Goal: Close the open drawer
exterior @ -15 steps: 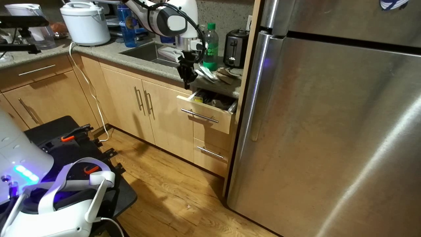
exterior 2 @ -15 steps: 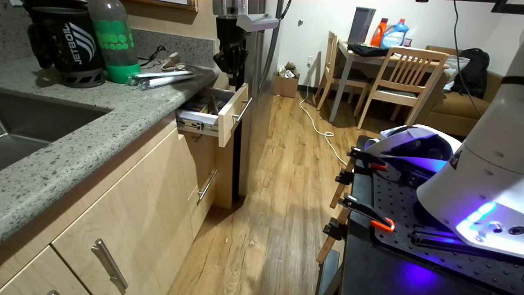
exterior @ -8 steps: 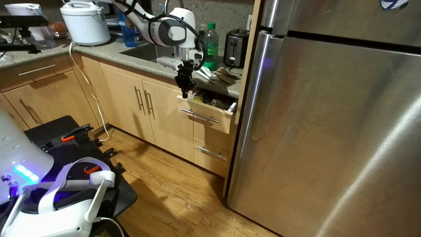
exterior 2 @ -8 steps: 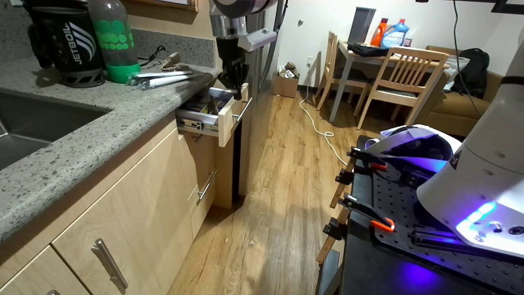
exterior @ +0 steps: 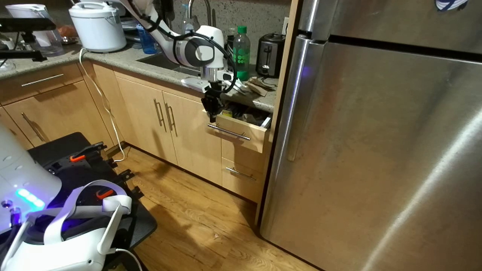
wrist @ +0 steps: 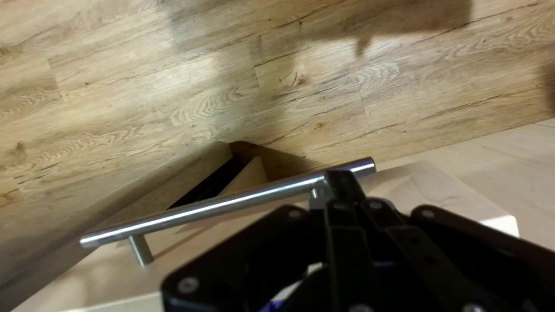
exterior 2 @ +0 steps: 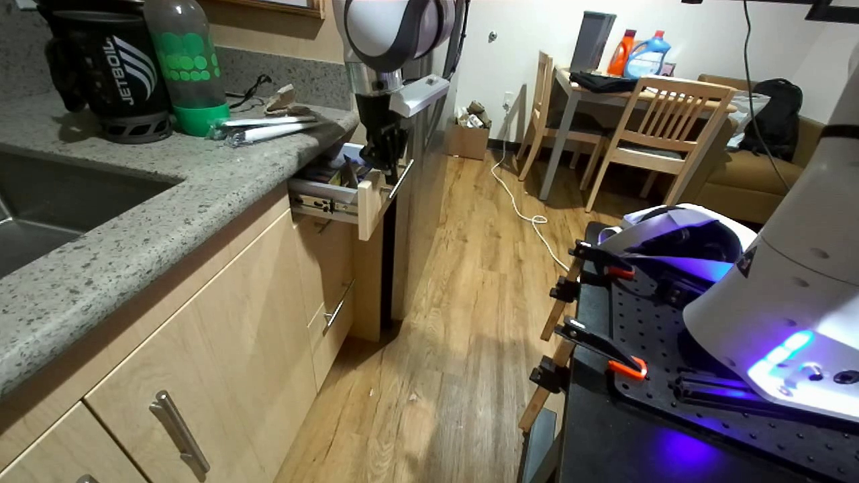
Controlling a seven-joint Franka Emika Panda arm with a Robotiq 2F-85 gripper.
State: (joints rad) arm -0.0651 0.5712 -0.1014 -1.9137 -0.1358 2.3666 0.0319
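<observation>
in an exterior view, the drawer (exterior: 241,127) stood open, its front toward 4 o'clock from the gripper (exterior: 213,119). the fingers (wrist: 344,184) were closed, holding nothing. in the wrist view they overlapped the long handle (wrist: 227,202) near its 3 o'clock end; contact was unclear. the push, i judged, had to go toward 9 o'clock in an exterior view, under the counter (exterior 2: 235,168).

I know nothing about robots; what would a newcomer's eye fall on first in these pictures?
The big, shiny stainless-steel refrigerator probably comes first, filling most of the right half of an exterior view. Next comes the narrow light-wood drawer standing open below the speckled grey countertop, a black, shut gripper pointing down close to the drawer's silvery bar handle. Then a bright blue light strip glows on the robot's rounded white base.
</observation>
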